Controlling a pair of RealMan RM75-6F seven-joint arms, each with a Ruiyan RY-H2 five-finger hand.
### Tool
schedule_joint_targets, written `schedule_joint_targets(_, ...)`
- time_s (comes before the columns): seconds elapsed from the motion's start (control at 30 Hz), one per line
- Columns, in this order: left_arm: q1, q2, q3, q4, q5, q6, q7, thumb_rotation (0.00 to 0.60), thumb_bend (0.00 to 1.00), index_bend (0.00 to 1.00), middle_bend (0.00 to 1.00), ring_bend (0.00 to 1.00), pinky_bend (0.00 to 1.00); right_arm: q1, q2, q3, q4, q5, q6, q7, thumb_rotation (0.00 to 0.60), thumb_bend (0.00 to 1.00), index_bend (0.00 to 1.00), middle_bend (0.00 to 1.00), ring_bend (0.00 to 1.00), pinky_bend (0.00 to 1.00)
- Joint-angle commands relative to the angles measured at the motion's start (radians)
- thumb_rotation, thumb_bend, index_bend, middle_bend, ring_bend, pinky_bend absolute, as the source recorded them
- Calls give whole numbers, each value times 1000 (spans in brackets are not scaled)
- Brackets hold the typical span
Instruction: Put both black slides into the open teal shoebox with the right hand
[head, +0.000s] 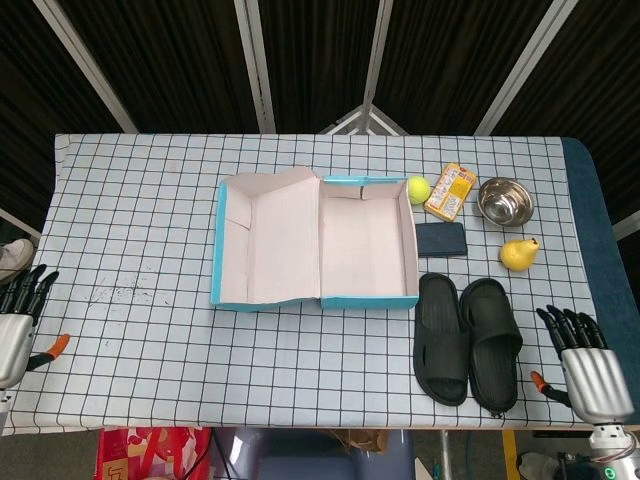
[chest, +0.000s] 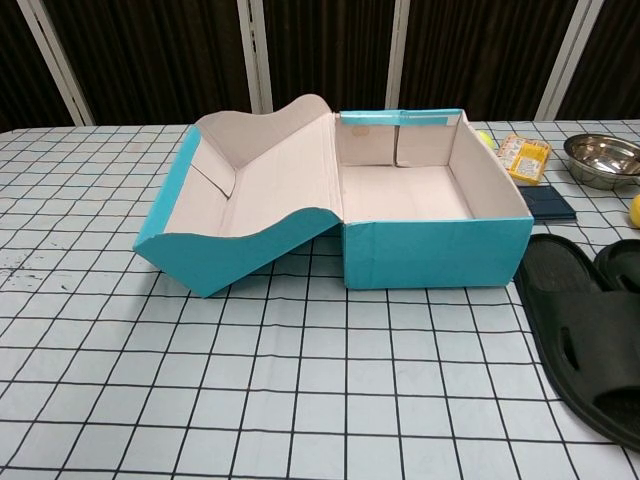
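Two black slides lie side by side on the checked tablecloth, right of the shoebox: one slide (head: 442, 338) nearer the box and the other slide (head: 492, 342) beside it. The chest view shows the nearer slide (chest: 580, 345) at its right edge. The open teal shoebox (head: 368, 298) stands mid-table, empty, with its lid (head: 268, 240) folded out to the left. My right hand (head: 585, 365) hovers at the table's front right corner, right of the slides, fingers apart and holding nothing. Off the table's left edge sits my left hand (head: 20, 325), also empty with fingers apart.
Behind the slides lie a dark blue pouch (head: 441, 239), a yellow pear (head: 518, 254), a steel bowl (head: 505, 202), an orange snack packet (head: 451, 190) and a yellow-green ball (head: 418, 189). The blue table edge (head: 590, 230) runs along the right.
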Motion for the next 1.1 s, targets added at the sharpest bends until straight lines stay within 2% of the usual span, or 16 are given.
schedule_joint_targets(0.03, -4, -3, -2, 5, -7, -8, -3, 600, 358, 48, 0, 0, 110, 10, -8, -46, -16, -82, -9, -7, 600, 237, 104, 113, 80, 63)
schedule_joint_targets(0.23, 0, 3, -7, 13, -16, -2, -27, 600, 358, 48, 0, 0, 110, 26, -56, -75, -93, -108, -78, -147, 600, 238, 104, 113, 80, 43)
schedule_joint_targets(0.5, -3, 4, -8, 22, -33, -19, -35, 600, 357, 48, 0, 0, 110, 51, -156, -42, -118, -41, -147, -308, 600, 238, 104, 113, 80, 41)
schedule_joint_targets(1.1, -10, 1, -16, 37, -66, -44, -37, 600, 357, 48, 0, 0, 110, 88, -240, -29, -65, 44, -217, -356, 600, 238, 104, 113, 60, 35)
